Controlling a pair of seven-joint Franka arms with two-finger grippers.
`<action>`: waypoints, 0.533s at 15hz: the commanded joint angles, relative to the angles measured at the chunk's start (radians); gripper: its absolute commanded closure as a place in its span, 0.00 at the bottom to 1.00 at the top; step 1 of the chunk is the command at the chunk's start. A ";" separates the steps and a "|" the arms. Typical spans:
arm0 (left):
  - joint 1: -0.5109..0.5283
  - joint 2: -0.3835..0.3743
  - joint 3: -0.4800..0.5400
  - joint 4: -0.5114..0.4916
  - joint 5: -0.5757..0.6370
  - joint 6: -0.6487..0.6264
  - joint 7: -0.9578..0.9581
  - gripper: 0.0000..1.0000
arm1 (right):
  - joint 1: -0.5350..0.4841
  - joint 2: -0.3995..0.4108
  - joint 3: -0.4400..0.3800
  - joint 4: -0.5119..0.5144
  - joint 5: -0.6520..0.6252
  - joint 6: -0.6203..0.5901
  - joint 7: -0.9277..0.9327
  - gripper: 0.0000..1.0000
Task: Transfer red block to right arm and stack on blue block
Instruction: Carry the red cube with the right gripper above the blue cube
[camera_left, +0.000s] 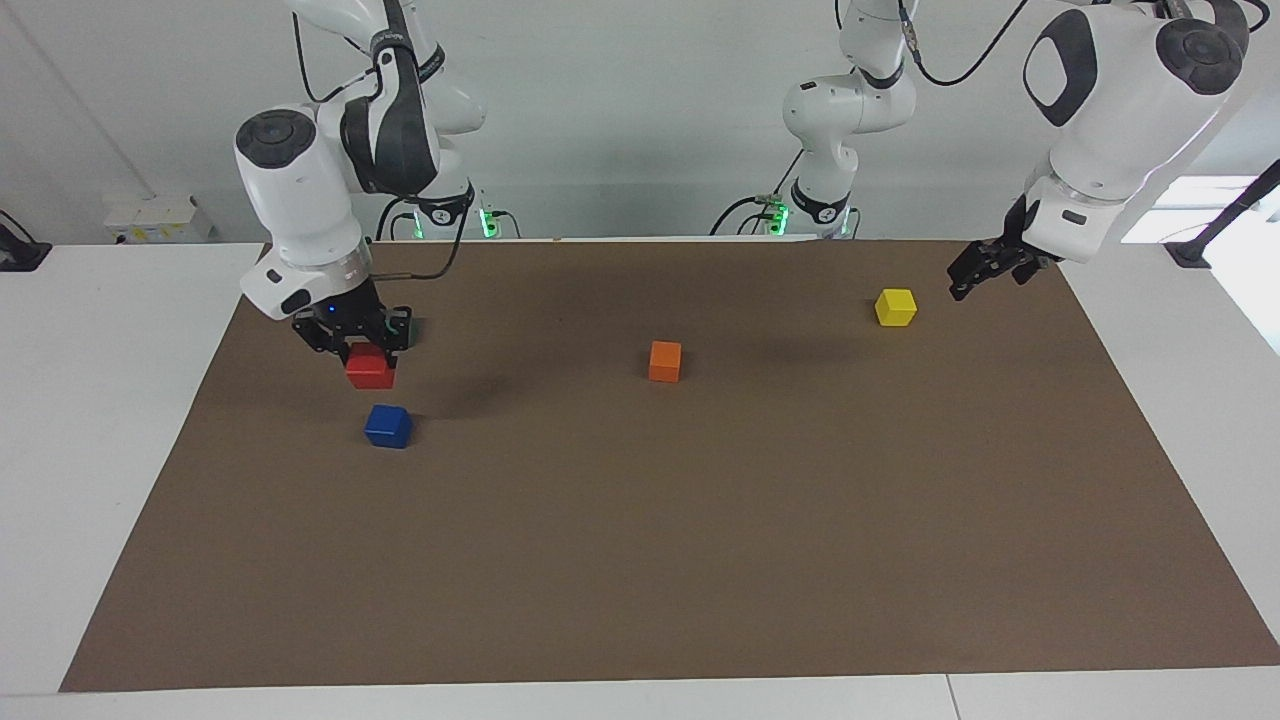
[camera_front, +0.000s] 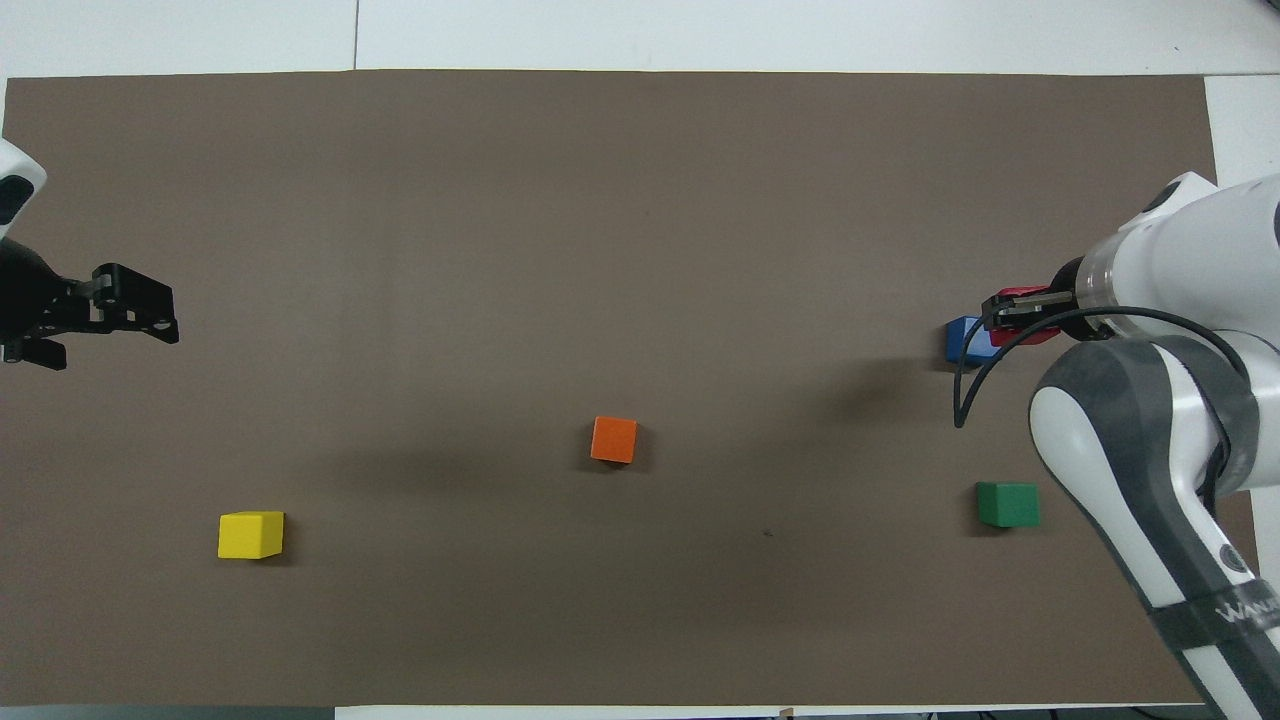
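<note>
Bright even light, soft shadows — sharp, no glare

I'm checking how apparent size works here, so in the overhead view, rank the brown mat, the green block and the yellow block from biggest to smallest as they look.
1. brown mat: by far the largest, filling most of the view.
2. green block and yellow block: these look alike in size, so no ranking between them.

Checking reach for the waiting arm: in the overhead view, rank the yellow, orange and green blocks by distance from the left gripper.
1. yellow block, at the left arm's end of the table, closest to the left gripper.
2. orange block, mid-table.
3. green block, at the right arm's end, beside the right arm.
</note>
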 joint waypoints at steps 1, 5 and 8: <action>-0.013 -0.050 0.011 -0.066 0.024 0.005 0.020 0.00 | -0.017 0.018 0.009 -0.044 -0.025 0.102 0.012 1.00; -0.013 -0.068 0.009 -0.098 0.023 0.050 0.013 0.00 | -0.038 0.037 0.008 -0.108 -0.025 0.233 -0.028 1.00; -0.014 -0.065 0.008 -0.100 0.023 0.079 0.022 0.00 | -0.081 0.065 0.009 -0.119 -0.025 0.265 -0.039 1.00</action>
